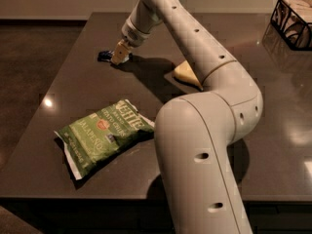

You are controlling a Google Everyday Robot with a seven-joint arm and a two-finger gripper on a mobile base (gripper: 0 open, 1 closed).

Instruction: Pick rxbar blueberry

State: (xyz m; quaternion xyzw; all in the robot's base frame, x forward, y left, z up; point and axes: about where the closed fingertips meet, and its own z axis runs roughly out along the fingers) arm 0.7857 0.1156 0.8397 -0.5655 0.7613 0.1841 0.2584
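The rxbar blueberry (104, 56) is a small dark blue bar lying flat on the dark table (73, 91), near its far left part. My gripper (119, 57) is down at the bar's right end, at table height, and covers part of it. I cannot see whether it touches the bar. The white arm reaches from the lower right across the table to it.
A large green jalapeño chip bag (102, 133) lies near the front left edge. A pale yellow sponge (186, 74) lies mid-table, partly behind the arm. A patterned box (294, 21) stands at the far right. The arm's big near link (200, 165) blocks the front centre.
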